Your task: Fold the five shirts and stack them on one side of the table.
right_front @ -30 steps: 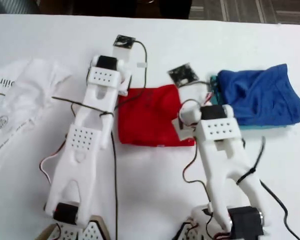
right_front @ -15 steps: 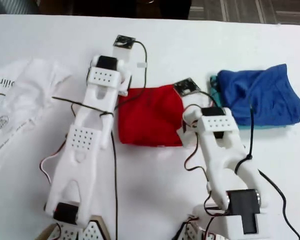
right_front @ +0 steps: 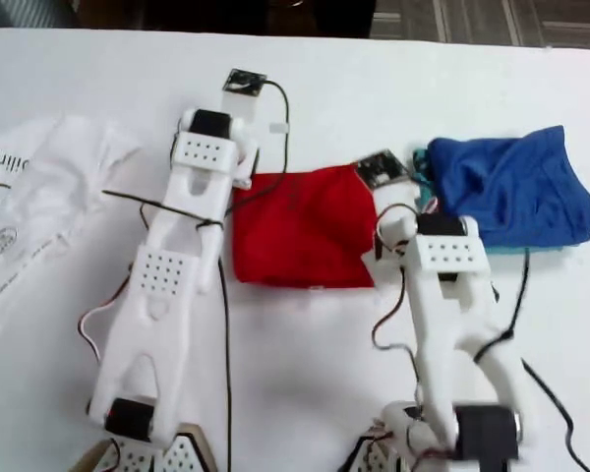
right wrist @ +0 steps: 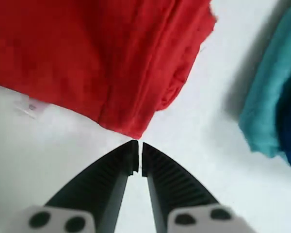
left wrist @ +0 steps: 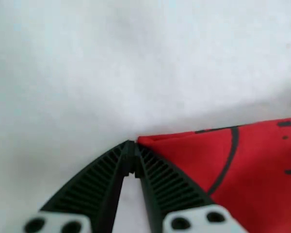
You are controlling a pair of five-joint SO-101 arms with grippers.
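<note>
A folded red shirt (right_front: 300,228) lies flat on the white table between the two arms. My left gripper (left wrist: 131,145) is shut, its tips right at one corner of the red shirt (left wrist: 223,170), with no cloth seen between them. My right gripper (right wrist: 137,146) is also shut and holds nothing, just off the folded corner of the red shirt (right wrist: 87,58). A folded blue shirt (right_front: 506,185) rests on a folded teal shirt (right_front: 531,249) at the right side of the table. The teal shirt (right wrist: 264,107) lies a short gap away from the right gripper.
A white plastic bag (right_front: 49,197) lies at the table's left edge. Both arms' cables trail over the table near their bases. The table's (right_front: 393,79) far edge runs along the top of the high view.
The right arm swung left over the red shirt's edge, then back right. The shirt's right edge shifted with it. The left arm has not moved.
</note>
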